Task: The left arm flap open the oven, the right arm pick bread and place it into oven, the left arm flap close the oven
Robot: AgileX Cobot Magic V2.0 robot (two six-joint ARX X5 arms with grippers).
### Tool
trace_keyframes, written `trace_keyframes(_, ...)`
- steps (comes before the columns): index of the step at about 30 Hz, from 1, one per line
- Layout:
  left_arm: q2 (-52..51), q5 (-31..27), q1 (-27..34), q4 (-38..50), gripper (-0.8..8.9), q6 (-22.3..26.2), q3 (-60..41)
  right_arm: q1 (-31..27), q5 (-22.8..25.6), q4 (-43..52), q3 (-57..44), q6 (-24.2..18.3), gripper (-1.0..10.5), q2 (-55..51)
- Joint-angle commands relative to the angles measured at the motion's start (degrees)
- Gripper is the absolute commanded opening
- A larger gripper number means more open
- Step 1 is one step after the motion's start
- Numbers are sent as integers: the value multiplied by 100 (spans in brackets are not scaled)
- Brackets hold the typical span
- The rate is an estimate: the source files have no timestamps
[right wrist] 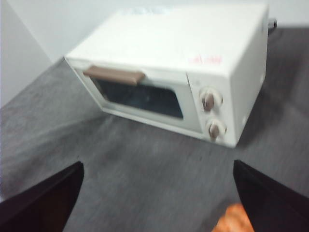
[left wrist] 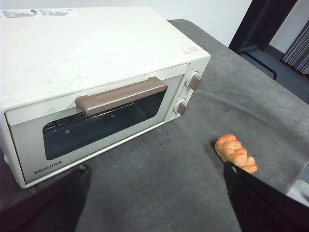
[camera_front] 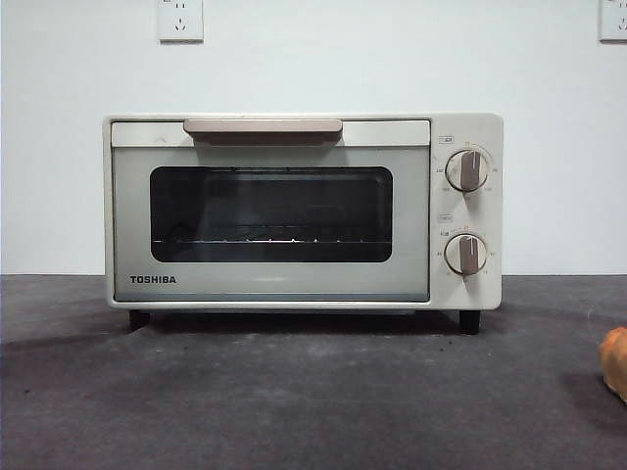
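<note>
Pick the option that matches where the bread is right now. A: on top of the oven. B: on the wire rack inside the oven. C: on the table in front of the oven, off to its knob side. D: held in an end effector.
C: the bread lies on the grey table, apart from the oven, whose door is shut.

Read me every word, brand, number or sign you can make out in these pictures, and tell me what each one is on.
"TOSHIBA": on the lower corner of the oven door, also readable in the left wrist view.
Markings around the two knobs: too small to read.
White labels on the oven top: too small to read.
Red sticker on the oven top: too small to read.
</note>
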Motion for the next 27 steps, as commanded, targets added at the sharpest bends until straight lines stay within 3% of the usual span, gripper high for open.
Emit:
trace_keyframes(1,24,28,-26,68,438,-35,101,20,-57,-205,98,208,496,264)
trace_keyframes(7,24,26,-26,66,438,-273,101,118,-4,-695,63,356,496,1126)
trace_keyframes(14,24,26,-26,13,437,-317,103,507,1239,-874,28,435,495,2350)
trace_keyframes(23,35,26,-26,-529,437,-315,101,715,1475,-348,-614,691,495,3471)
trace_keyframes(27,35,28,-26,-546,437,-315,101,732,1921,-50,-839,815,495,3912)
